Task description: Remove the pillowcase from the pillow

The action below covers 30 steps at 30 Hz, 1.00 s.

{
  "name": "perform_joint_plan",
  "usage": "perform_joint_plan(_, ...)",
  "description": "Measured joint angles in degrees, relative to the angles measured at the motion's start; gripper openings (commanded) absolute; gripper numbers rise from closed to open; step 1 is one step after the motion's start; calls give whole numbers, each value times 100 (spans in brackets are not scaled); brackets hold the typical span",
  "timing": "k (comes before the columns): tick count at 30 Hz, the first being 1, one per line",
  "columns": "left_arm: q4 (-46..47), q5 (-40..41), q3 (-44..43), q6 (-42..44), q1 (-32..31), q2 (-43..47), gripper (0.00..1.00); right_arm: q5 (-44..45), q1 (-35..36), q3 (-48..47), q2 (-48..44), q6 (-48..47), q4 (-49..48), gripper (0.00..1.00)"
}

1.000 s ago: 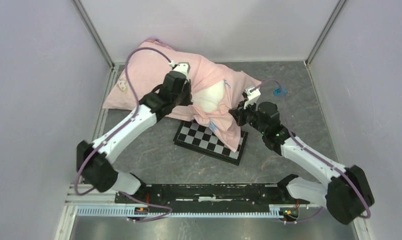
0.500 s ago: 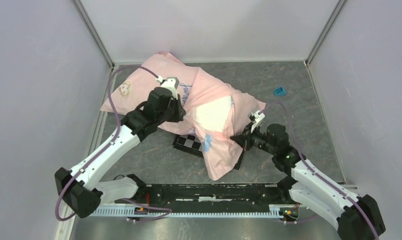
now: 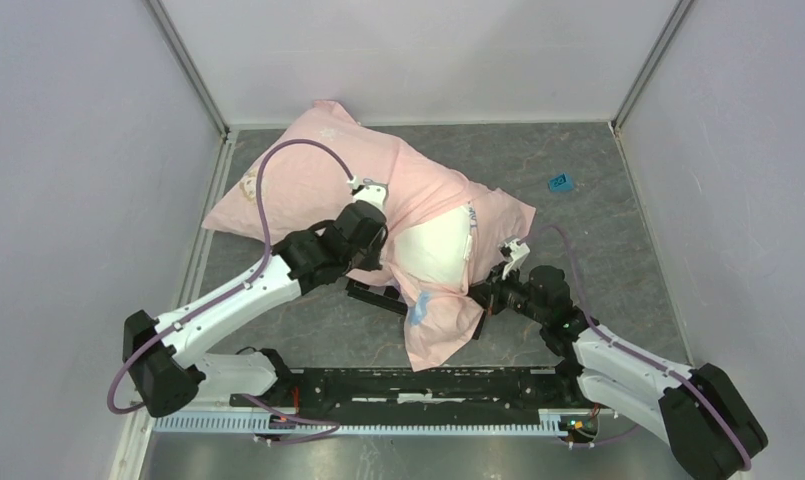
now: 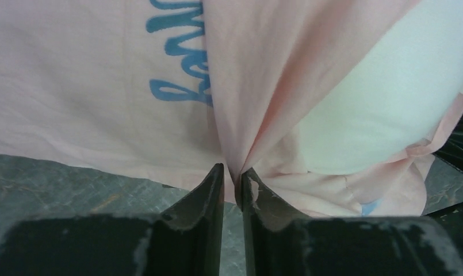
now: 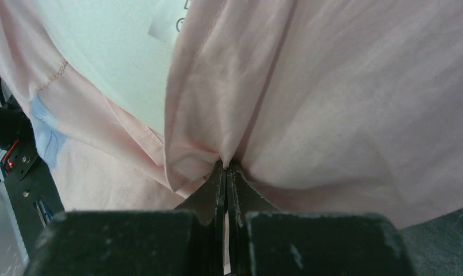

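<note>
From above, the pink pillowcase point(image 3: 318, 170) sprawls over the far left of the grey bench point(image 3: 598, 230). It gapes at its near end (toward the bench's middle), where the white pillow point(image 3: 433, 250) bulges out.

Left wrist: the left pincer point(image 4: 233, 178) is letting go of a pillowcase fold below the blue lettering point(image 4: 180, 92).

Right wrist: the right pincer point(image 5: 225, 172) is clamped tight on gathered pink cloth.
</note>
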<state>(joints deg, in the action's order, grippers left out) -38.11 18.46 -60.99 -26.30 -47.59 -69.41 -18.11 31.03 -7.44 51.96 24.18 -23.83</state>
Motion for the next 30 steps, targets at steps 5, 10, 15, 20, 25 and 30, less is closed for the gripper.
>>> perform_joint_plan(5, -518, 710, -841, 221, -695, -87, 52, 31, 0, -59, -332, -101, 208, 0)
perform_joint_plan(10, -756, 1165, -1867, 505, -1379, -551, 61, 83, -2, -203, -599, -302, 605, 0)
perform_joint_plan(15, -903, 1152, -2597, 739, -1993, -1156, 68, 79, -2, -234, -605, -356, 708, 0)
perform_joint_plan(20, -927, 977, -2942, 739, -2129, -1681, 81, 79, -2, -243, -669, -361, 765, 0)
perform_joint_plan(25, -1034, 990, -2944, 372, -2105, -2173, 99, 83, -2, -240, -796, -350, 841, 0)
perform_joint_plan(30, -1067, 1154, -2940, -103, -2063, -2693, 100, 85, -2, -201, -881, -304, 837, 0)
